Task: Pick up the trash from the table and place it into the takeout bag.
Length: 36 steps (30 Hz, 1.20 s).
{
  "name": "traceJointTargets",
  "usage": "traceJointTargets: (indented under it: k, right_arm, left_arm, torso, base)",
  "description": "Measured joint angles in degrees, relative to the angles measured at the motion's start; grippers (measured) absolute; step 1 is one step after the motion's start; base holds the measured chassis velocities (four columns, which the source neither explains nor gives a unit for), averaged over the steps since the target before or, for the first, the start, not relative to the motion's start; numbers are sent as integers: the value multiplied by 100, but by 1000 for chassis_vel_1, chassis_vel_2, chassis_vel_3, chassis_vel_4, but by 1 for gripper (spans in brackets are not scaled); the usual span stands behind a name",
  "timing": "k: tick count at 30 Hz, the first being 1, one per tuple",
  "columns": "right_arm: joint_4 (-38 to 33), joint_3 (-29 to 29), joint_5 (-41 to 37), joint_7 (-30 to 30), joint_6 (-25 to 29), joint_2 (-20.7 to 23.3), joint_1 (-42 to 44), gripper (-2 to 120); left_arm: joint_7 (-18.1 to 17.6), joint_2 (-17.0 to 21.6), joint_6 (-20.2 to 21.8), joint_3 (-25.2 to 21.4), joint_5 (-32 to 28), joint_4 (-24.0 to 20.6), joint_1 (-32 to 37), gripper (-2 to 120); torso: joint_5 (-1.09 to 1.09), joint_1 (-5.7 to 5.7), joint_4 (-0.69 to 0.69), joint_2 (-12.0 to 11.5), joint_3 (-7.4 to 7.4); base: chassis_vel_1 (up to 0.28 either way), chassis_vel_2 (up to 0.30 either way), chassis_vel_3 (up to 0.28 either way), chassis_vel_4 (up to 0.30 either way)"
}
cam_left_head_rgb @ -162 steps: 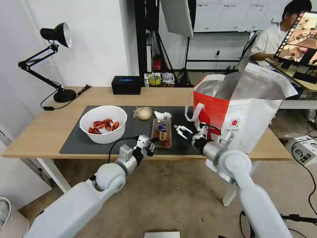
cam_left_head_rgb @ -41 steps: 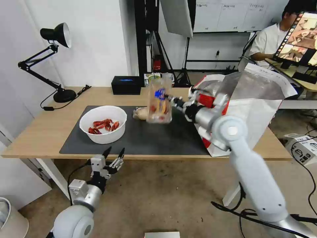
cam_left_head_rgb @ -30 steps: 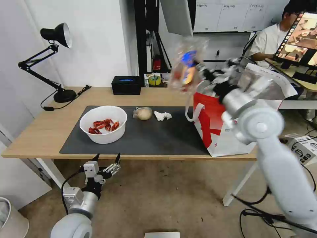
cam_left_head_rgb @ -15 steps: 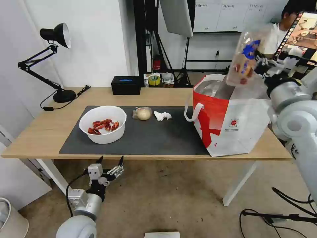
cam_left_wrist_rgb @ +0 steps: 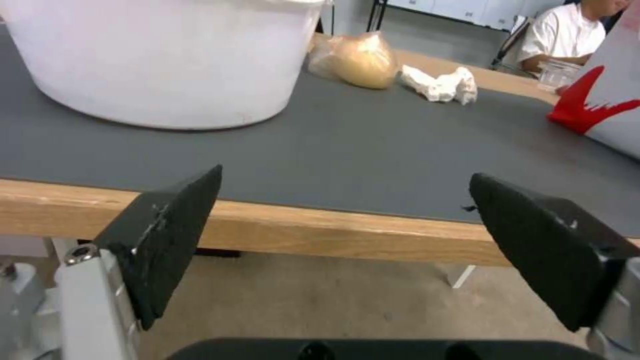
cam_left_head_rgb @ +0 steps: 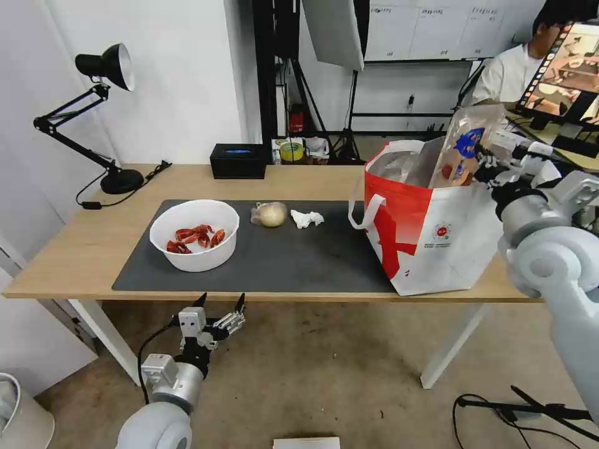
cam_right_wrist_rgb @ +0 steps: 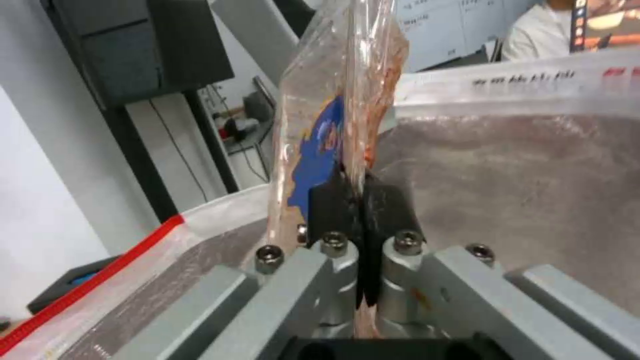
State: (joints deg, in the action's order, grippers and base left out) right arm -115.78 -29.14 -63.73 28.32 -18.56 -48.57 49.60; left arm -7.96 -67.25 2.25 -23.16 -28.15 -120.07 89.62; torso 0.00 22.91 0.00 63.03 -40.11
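Note:
My right gripper (cam_left_head_rgb: 485,163) (cam_right_wrist_rgb: 353,192) is shut on the edge of the clear clamshell tray (cam_left_head_rgb: 463,148) (cam_right_wrist_rgb: 337,105), which hangs upright, its lower part inside the open mouth of the takeout bag (cam_left_head_rgb: 437,231) (cam_right_wrist_rgb: 533,170). On the table's (cam_left_head_rgb: 81,249) dark mat (cam_left_wrist_rgb: 373,150) stand a white bowl of crayfish shells (cam_left_head_rgb: 194,234) (cam_left_wrist_rgb: 167,55), a bagged pale bun (cam_left_head_rgb: 269,214) (cam_left_wrist_rgb: 357,60) and a crumpled tissue (cam_left_head_rgb: 307,218) (cam_left_wrist_rgb: 441,84). Below the table's front edge my left gripper (cam_left_head_rgb: 218,312) (cam_left_wrist_rgb: 347,240) stands open and empty.
A black desk lamp (cam_left_head_rgb: 103,112) stands at the table's back left, a small black box (cam_left_head_rgb: 238,160) at the back middle. A person sits at a screen in the room behind, at the right. The table's white legs (cam_left_head_rgb: 452,346) reach the floor.
My right gripper has lowered the clamshell tray from above the bag into its mouth. My left gripper has drawn back to the left, away from the mat.

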Motion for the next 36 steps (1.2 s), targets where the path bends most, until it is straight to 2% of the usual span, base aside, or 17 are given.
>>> traceJointTargets:
  k: [4, 7, 9, 10, 12, 15, 16, 18, 19, 24, 25, 28, 29, 33, 36]
  right_arm:
    - [-4, 0, -171, 36, -33, -23, -9, 1]
    - [-19, -1, -325, 45, -57, -14, -36, 16]
    - [-20, -1, -333, 45, -59, -13, -38, 17]
    - [-29, -3, -392, 52, -81, -1, -57, 25]
    - [-30, -3, -411, 61, -92, 5, -69, 28]
    - [-30, -3, -456, 67, -108, 36, -99, 45]
    - [-30, -3, -456, 67, -108, 36, -99, 45]
    - [-44, -4, -526, 62, -110, 71, -121, 57]
    - [-44, -4, -526, 62, -110, 71, -121, 57]
    - [-112, 0, -621, 27, -120, 140, -161, 77]
    - [-112, 0, -621, 27, -120, 140, -161, 77]
    - [-208, 11, -615, -89, -125, 142, -128, 93]
    - [-208, 11, -615, -89, -125, 142, -128, 93]
    - [-579, 2, -534, -568, -125, 209, -11, 100]
    - [-1017, 69, -168, -1259, -125, 359, 181, 100]
  left_arm:
    - [0, -3, 4, 12, -3, 1, -7, 100]
    - [0, -13, 11, 46, -2, 8, -15, 100]
    - [0, -13, 11, 49, -2, 9, -16, 100]
    - [0, -13, 14, 58, -1, 15, -23, 100]
    - [0, -13, 15, 62, 0, 17, -25, 100]
    - [0, -11, 19, 74, 4, 19, -26, 100]
    - [0, -11, 19, 74, 4, 19, -26, 100]
    - [0, -6, 21, 76, 5, 9, -26, 100]
    - [0, -6, 21, 76, 5, 9, -26, 100]
    - [0, 4, 27, 66, 5, -39, -17, 100]
    - [0, 4, 27, 66, 5, -39, -17, 100]
    - [0, 3, 28, 40, 5, -49, 1, 100]
    - [0, 3, 28, 40, 5, -49, 1, 100]
    - [1, 9, 28, -5, 15, -51, 8, 100]
    - [0, 64, 28, -20, 16, -76, -17, 100]
  torso:
    - [0, 0, 0, 0, 0]
    - [0, 0, 0, 0, 0]
    - [0, 0, 0, 0, 0]
    - [0, 0, 0, 0, 0]
    - [0, 0, 0, 0, 0]
    - [0, 0, 0, 0, 0]
    - [0, 0, 0, 0, 0]
    - [1, 0, 0, 0, 0]
    - [1, 0, 0, 0, 0]
    - [0, 0, 0, 0, 0]
    - [0, 0, 0, 0, 0]
    - [0, 0, 0, 0, 0]
    - [0, 0, 0, 0, 0]
    - [0, 0, 0, 0, 0]
    - [0, 0, 0, 0, 0]
  base:
    - [0, 0, 0, 0]
    - [0, 0, 0, 0]
    - [0, 0, 0, 0]
    - [0, 0, 0, 0]
    - [0, 0, 0, 0]
    - [0, 0, 0, 0]
    - [0, 0, 0, 0]
    - [0, 0, 0, 0]
    - [0, 0, 0, 0]
    - [0, 0, 0, 0]
    - [0, 0, 0, 0]
    - [0, 0, 0, 0]
    - [0, 0, 0, 0]
    - [0, 0, 0, 0]
    - [0, 0, 0, 0]
